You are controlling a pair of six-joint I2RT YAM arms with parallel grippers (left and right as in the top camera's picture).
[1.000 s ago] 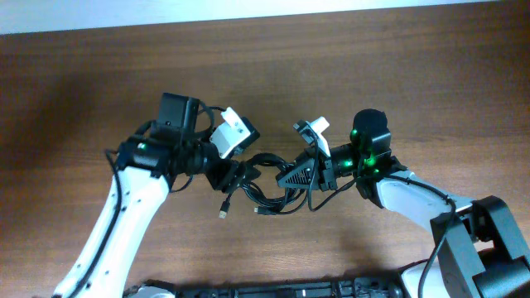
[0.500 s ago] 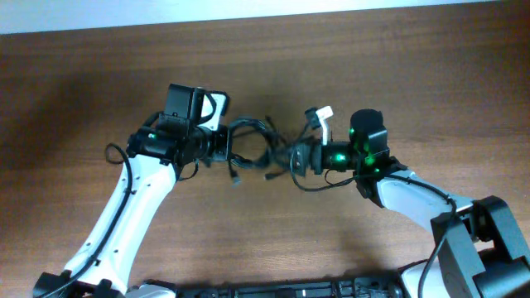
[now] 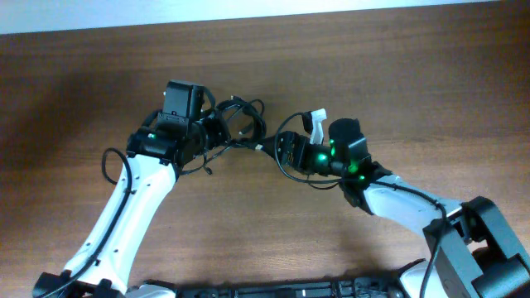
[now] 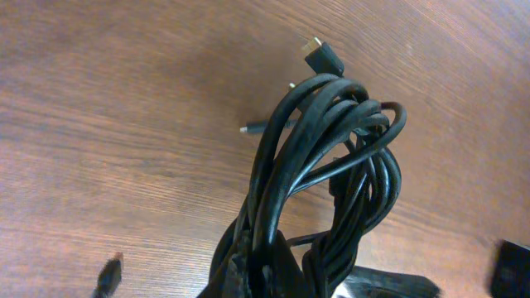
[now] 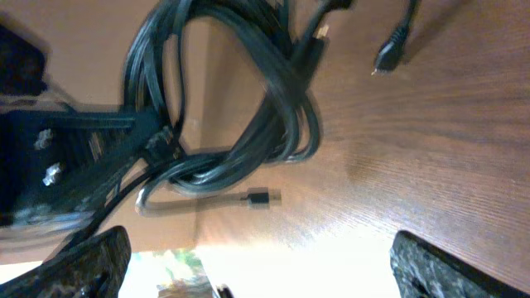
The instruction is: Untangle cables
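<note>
Brown wooden table [image 3: 431,74] under tangled black cables [image 4: 261,215]

The cables [image 4: 331,157] have smooth, faintly glossy black rubbery sheaths; their plugs [image 4: 323,56] end in metal. The table [image 4: 124,124] is grained wood with a satin finish.

Seen from overhead, the left jaws sit tucked beneath their wrist camera [image 3: 184,103], so where they meet the cables [image 3: 240,124] can't be made out. How many cords are in that knot is also beyond telling.

In the left wrist view the cables run off the bottom edge, where the grip shows at the centre. The same edge clips a small plug [image 4: 109,273] at lower left, and a dark shape [image 4: 513,265] at lower right is too cropped to name.

The right wrist view is smeared, with the loops blurring together. Only the ends of the right jaws show, in the bottom corners.
</note>
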